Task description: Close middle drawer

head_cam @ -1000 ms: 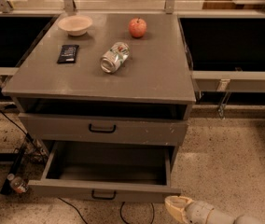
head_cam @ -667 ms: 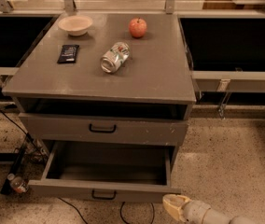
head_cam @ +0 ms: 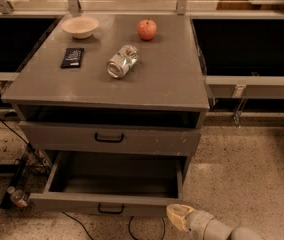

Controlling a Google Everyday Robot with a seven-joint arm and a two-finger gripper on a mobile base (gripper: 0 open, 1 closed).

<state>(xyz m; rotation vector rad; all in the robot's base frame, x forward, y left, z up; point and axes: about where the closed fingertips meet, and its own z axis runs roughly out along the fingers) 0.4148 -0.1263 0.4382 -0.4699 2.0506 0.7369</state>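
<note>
Grey metal forms the middle drawer [head_cam: 67, 203], which stands pulled out just left of the claw [head_cam: 180, 216]. Its small black handle [head_cam: 111, 209] is a little further left. The right end of its low front panel lies close beside the claw's cream tip; whether they touch cannot be told. The claw sits low over the speckled floor [head_cam: 252, 174] at the bottom edge of view, its arm running off to the right, and I cannot tell whether it is open or closed. Above it and to the left, the taller-fronted drawer [head_cam: 147, 140] is shut beneath the bench [head_cam: 172, 79]. Further up and left, on the bench, lie a can [head_cam: 123, 61] on its side, a red apple [head_cam: 147, 29], a pale bowl [head_cam: 80, 26] and a dark flat packet [head_cam: 72, 57].
</note>
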